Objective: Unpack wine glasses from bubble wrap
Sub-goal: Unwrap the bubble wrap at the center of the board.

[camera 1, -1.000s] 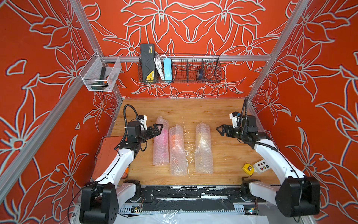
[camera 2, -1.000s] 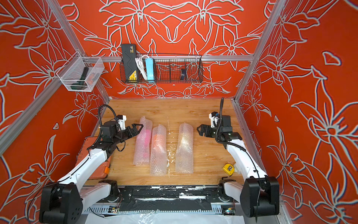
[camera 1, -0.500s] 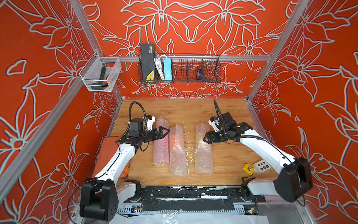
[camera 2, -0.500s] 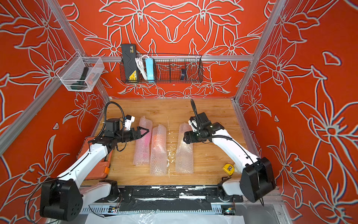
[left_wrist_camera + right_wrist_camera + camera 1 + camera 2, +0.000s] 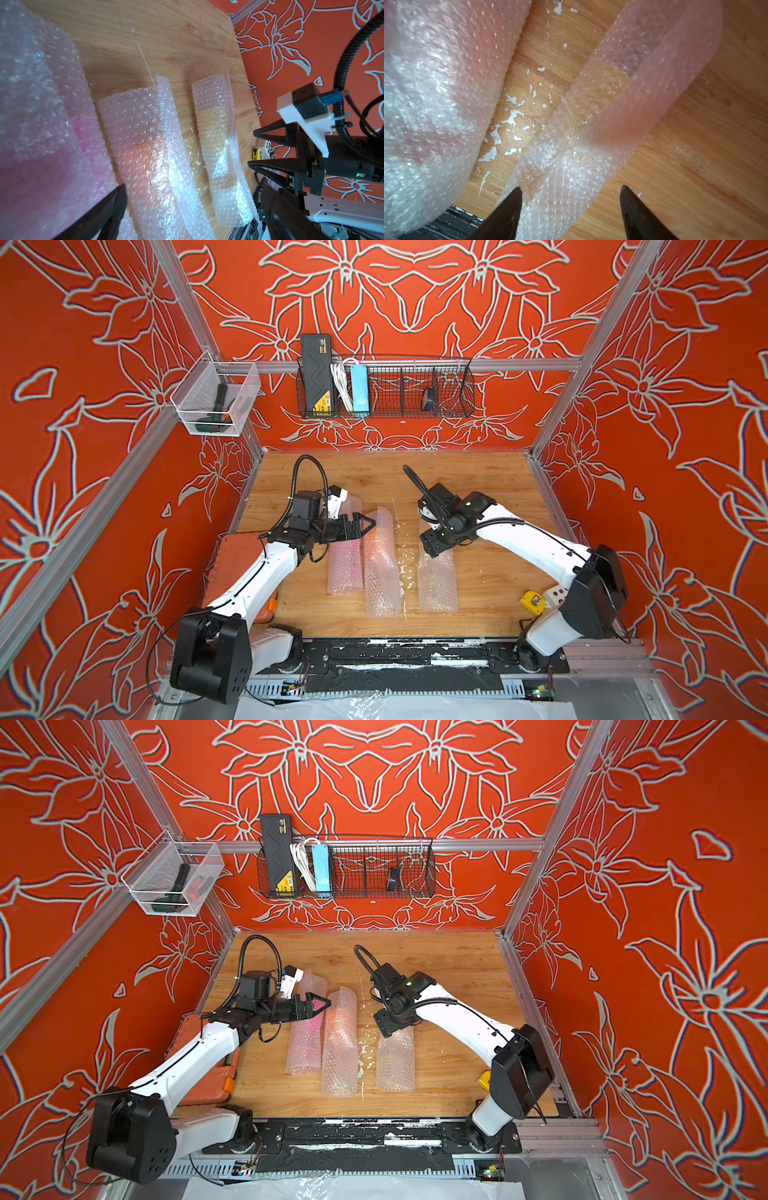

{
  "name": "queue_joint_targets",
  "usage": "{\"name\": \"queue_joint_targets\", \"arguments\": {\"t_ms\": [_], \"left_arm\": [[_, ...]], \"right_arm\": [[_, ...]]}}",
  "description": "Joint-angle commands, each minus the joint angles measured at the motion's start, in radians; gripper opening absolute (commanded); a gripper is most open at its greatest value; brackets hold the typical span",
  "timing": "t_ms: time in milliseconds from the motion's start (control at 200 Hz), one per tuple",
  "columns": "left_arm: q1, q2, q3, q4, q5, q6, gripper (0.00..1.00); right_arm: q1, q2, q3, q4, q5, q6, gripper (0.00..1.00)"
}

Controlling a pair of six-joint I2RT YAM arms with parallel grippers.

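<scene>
Three rolls of bubble wrap (image 5: 380, 585) lie side by side on the wooden table (image 5: 478, 489), a pink goblet (image 5: 41, 176), an orange goblet (image 5: 143, 160) and a yellow goblet (image 5: 214, 124) showing through them. The left gripper (image 5: 366, 526) hovers spread wide and empty over the pink and orange rolls; the right gripper (image 5: 571, 190) straddles the yellow roll, fingers apart, not clamped.

I count three clear, bubbly tubes lying flat and parallel on the wooden tabletop (image 5: 490, 572), long axes running near to far.

- Left roll (image 5: 344, 568): pink goblet (image 5: 79, 133) inside, seen only as a pink blur.
- Middle roll (image 5: 380, 572): just beside the left one, sides about touching. Orange goblet (image 5: 143, 158) shows as an orange tint.
- Right roll (image 5: 436, 585): apart, across a bare strip of wood. Yellow goblet (image 5: 212, 126) is a pale band.

All still wrapped. I cannot tell which way the goblets point.
</scene>
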Motion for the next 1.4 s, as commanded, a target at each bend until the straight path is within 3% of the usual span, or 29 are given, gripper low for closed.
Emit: {"name": "queue_joint_targets", "arguments": {"t_ms": [0, 60, 210, 285, 355, 841, 1396], "left_arm": [[-0.006, 0.003, 0.008, 0.029, -0.003, 0.005, 0.99], [-0.007, 0.004, 0.015, 0.021, 0.0, 0.01, 0.99], [-0.006, -0.013, 0.016, 0.001, 0.0, 0.027, 0.99], [-0.006, -0.021, 0.007, 0.007, 0.0, 0.027, 0.99], [-0.006, -0.025, -0.005, 0.012, -0.01, 0.028, 0.99], [-0.007, -0.005, 0.011, 0.002, 0.003, 0.049, 0.99], [-0.009, 0.03, -0.006, 0.044, 0.045, 0.031, 0.99]], "right_arm": [[0.048, 0.051, 0.051, -0.07, 0.1, 0.003, 0.69], [0.063, 0.083, 0.069, -0.072, 0.105, 0.004, 0.66], [0.079, 0.147, 0.11, -0.126, 0.113, 0.013, 0.45], [0.084, 0.163, 0.108, -0.128, 0.116, 0.01, 0.43], [0.085, 0.179, 0.11, -0.129, 0.111, 0.009, 0.34], [0.095, 0.213, 0.107, -0.153, 0.201, 0.033, 0.32], [-0.005, 0.077, -0.031, -0.052, 0.198, 0.047, 0.05]]}}
